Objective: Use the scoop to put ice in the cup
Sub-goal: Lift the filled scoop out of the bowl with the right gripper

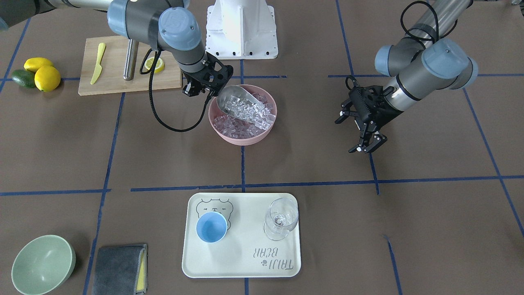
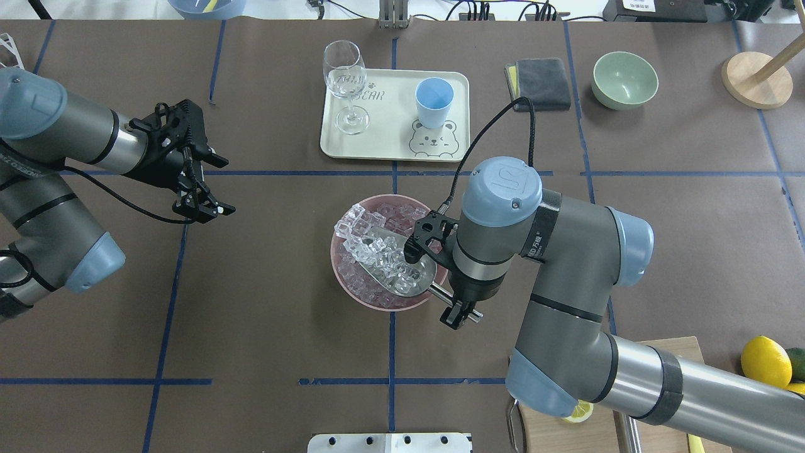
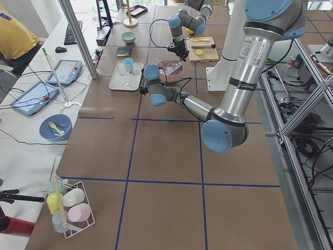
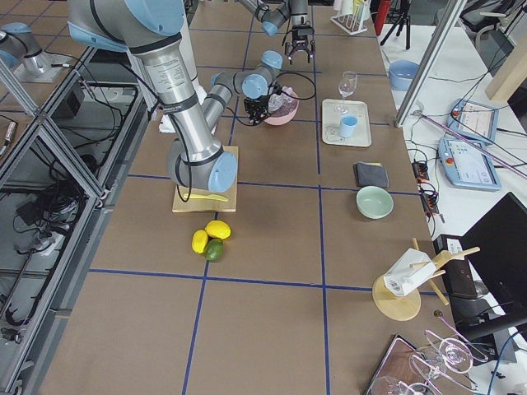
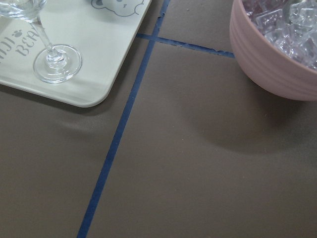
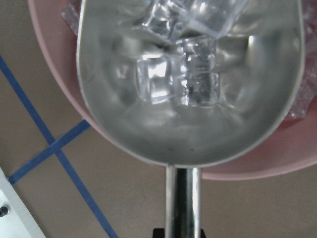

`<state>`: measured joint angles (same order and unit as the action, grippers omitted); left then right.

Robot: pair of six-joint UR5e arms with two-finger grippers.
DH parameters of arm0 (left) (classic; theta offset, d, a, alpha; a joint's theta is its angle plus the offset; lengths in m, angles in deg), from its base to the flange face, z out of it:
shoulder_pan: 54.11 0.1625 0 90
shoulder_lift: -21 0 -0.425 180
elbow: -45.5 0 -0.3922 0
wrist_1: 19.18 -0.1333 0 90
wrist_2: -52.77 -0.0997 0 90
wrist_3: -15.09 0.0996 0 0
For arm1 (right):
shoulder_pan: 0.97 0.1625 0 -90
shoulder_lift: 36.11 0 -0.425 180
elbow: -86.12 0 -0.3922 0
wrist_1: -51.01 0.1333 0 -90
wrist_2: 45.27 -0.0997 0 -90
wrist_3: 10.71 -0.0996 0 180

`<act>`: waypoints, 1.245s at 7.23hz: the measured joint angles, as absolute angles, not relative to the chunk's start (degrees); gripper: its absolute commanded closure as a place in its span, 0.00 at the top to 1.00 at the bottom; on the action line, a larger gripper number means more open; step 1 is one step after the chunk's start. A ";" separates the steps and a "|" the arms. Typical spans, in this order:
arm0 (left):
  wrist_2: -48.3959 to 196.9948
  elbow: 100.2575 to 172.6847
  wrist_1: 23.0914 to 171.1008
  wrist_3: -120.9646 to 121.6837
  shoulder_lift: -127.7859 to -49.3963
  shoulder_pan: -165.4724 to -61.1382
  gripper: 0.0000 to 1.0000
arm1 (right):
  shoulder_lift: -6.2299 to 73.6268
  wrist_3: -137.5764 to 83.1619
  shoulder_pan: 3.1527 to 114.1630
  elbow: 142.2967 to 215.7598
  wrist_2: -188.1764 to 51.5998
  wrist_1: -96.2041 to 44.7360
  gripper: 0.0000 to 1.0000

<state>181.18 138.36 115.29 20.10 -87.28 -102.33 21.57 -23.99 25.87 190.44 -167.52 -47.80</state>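
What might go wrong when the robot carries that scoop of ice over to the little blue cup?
1. The scoop is piled with ice and the cup is small, so cubes may spill onto the tray or table.
2. The right gripper holds only the thin rod handle, so the loaded scoop might twist.
3. The stemmed glass shares the tray with the cup; a wide swing might knock it.

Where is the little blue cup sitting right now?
In the overhead view the light-blue cup stands upright on the right half of the cream tray, just beyond its bear drawing, with the wine glass on the tray's left side.
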 measured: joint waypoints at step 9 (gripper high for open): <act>180.40 138.73 115.23 20.10 -87.28 -102.39 1.00 | 22.79 -24.65 26.46 190.70 -167.93 -45.61 0.00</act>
